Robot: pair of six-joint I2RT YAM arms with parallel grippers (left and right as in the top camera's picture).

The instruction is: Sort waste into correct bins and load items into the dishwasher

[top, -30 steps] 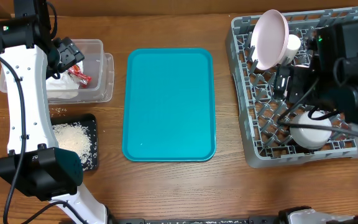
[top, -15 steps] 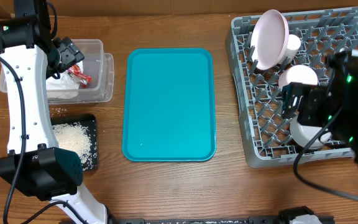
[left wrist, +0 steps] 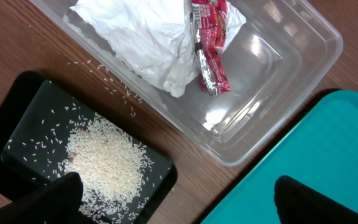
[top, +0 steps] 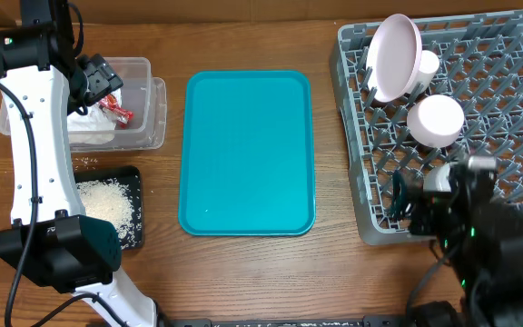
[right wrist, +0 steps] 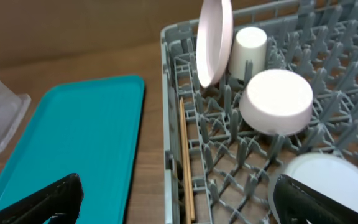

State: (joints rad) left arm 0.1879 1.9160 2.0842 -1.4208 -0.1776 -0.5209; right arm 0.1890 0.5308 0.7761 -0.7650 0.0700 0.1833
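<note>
Grey dish rack (top: pixel 350 109) holds the plate (top: pixel 395 54) upright, the cup (right wrist: pixel 250 46) and white bowl (top: pixel 435 120) beside it. At its front edge the right claw (right wrist: pixel 179 202) hangs spread wide (holding nothing). The left arm stretches along the desk's side, the left claw (left wrist: pixel 179 205) spread over the clear tub (left wrist: pixel 272 56) with napkins (left wrist: pixel 142 37) and wrapper (left wrist: pixel 209 43); rice (left wrist: pixel 104 162) covers part of the black tray (left wrist: pixel 30 112).
</note>
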